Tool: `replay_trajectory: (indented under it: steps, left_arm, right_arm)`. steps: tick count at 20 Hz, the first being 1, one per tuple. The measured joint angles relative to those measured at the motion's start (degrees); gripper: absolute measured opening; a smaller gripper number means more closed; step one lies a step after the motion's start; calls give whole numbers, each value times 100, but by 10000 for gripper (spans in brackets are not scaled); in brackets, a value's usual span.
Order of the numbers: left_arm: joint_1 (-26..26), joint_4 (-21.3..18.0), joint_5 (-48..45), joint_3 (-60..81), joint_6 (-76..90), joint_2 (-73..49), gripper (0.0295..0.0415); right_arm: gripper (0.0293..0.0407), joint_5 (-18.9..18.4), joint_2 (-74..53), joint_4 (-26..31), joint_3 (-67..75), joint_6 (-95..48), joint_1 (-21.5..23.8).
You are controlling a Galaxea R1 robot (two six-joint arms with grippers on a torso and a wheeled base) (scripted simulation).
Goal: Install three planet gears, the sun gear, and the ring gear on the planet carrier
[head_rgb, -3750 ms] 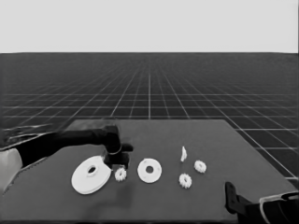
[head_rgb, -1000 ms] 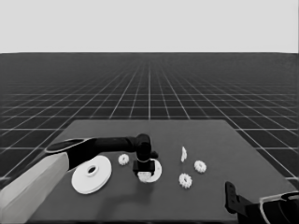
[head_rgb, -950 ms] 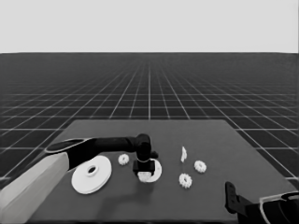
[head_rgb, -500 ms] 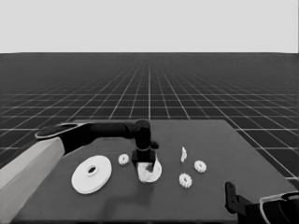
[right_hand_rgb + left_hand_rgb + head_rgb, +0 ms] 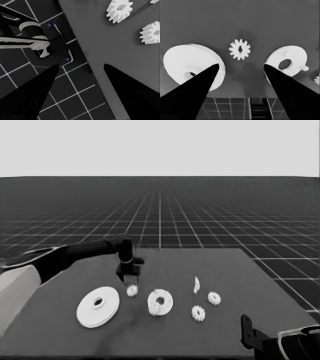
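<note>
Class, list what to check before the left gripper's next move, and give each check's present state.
1. Left gripper open and empty: ok.
2. Loose gear lies flat on the table below the open fingers, untouched: ok.
3. Gear seated on smaller round part: cannot tell.
4. Larger round part lies apart, not stacked: ok.
5. Right gripper parked at the table's near right corner, open: ok.

Left arm reaches in from the left across the table's far-left part, wrist bent down, left gripper (image 5: 128,278) pointing down with fingers (image 5: 197,85) spread and empty; right gripper (image 5: 81,66) parked at near-right corner, fingers apart.
</note>
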Motion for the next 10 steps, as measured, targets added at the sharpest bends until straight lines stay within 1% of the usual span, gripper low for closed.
replay_trajectory:
  steps: [4,5,6,8,10]
  left_arm:
    - [1,-15,-13,-124,129,9,385]
    - [391,356,-247,-365,253,96,385]
    - [687,559,-405,-583,357,177,385]
    - [931,725,-572,-860,489,283,385]
    - [1004,777,-635,-968,540,325,385]
  right_arm:
    - [385,0,0,0,0,0,0]
    - [385,0,0,0,0,0,0]
    - [385,0,0,0,0,0,0]
    - [385,0,0,0,0,0,0]
    - [385,0,0,0,0,0,0]
